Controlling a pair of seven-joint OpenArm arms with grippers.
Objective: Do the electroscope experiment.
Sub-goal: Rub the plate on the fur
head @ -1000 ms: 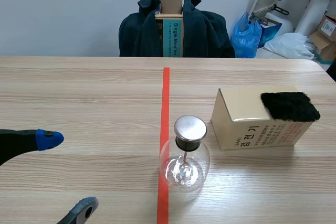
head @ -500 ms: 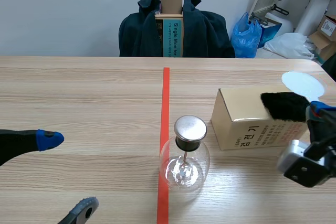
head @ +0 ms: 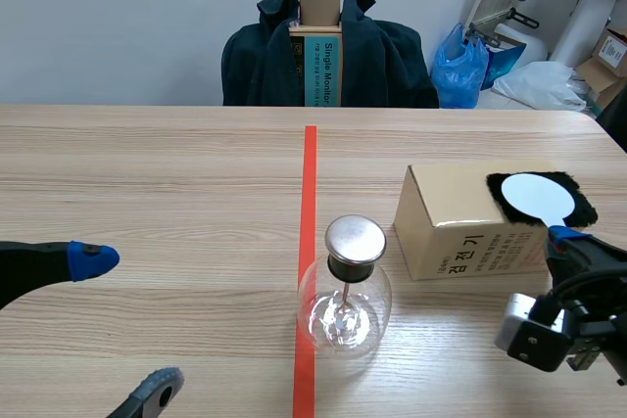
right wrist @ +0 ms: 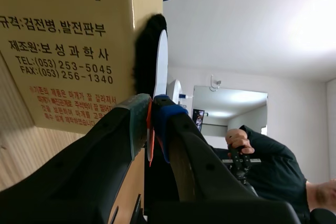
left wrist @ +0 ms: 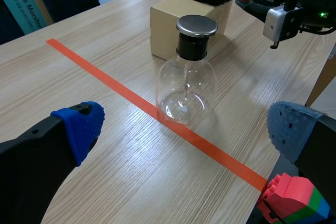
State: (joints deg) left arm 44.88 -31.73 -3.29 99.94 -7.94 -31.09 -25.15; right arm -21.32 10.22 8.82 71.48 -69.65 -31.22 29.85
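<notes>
White disc (head: 534, 197), judged light and stiff, now lies on the black fur (head: 584, 210); right pincer (head: 564, 235) clamps its thin handle (right wrist: 150, 132); left pincer (head: 125, 324) wide.

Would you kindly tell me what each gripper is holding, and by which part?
The right gripper pinches the white disc by its thin near end; the left gripper is open, holding nothing.

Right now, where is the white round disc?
In the scene view the white disc is on the right, held by the right gripper over the black cloth on the box.
</notes>
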